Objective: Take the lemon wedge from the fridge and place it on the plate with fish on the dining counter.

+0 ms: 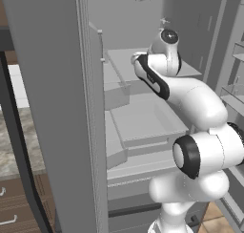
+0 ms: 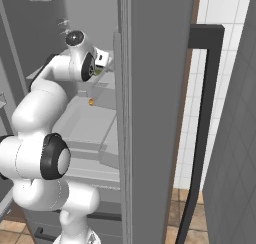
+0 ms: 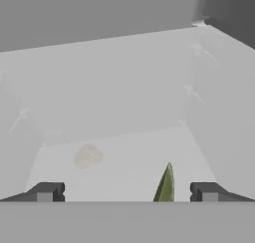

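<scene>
Fridge (image 1: 62,108) stands open, door leaf swung out toward the base; arm reaches deep onto an upper pale grey shelf (image 3: 129,152).

Pincer (image 3: 127,192) spread to full width, nothing held between the tips, both dark fingertips (image 3: 47,192) level at the shelf's near edge.

Lemon wedge (image 3: 166,184) on that shelf, between the tips but off toward the right-hand one, pointed end up and away from the hand. Clear of the shelf's side wall as far as can be told. A pale rounded lump (image 3: 88,156) lies farther back, toward the opposite side, well apart.

Handling, judged: very light, small against the pincer, skin probably slick and flesh soft, tapering shape likely to squirt out if pinched at the tip. Best taken low across the thick body, centred first, with gentle closure.
</scene>
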Tool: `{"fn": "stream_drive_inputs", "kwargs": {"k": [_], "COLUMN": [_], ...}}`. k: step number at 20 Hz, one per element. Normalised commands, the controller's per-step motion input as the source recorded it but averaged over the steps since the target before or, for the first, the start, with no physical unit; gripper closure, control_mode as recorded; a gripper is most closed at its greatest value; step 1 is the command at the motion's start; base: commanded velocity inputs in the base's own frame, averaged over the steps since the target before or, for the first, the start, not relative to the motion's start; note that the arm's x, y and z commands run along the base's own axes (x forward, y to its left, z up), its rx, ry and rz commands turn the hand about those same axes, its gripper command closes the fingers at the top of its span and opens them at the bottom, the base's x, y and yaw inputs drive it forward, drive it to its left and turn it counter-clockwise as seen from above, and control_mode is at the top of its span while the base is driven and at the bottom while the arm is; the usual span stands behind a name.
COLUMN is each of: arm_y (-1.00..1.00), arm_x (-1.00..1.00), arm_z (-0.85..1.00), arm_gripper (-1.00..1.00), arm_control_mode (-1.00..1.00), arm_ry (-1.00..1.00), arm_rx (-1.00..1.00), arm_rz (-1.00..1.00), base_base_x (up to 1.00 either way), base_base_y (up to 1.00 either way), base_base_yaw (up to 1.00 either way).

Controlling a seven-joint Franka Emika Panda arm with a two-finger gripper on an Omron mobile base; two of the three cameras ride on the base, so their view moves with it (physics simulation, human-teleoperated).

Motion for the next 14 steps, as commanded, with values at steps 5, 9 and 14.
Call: {"fn": "stream_drive_inputs", "kwargs": {"k": [5,9,14], "arm_y": [-0.01,0.0,-0.03], "arm_x": [-0.06,-0.18,0.0], "arm_z": [-0.25,-0.18,0.0], "arm_gripper": [-1.0,1.0,1.0], "arm_control_mode": [-1.0,-1.0,-1.0], "arm_ry": [0.0,0.0,0.0], "arm_rx": [0.0,0.0,0.0], "arm_rz": [0.0,0.0,0.0], "base_base_x": [0.0,0.0,0.0], "base_base_y": [0.0,0.0,0.0], "base_base_yaw": [0.0,0.0,0.0]}}
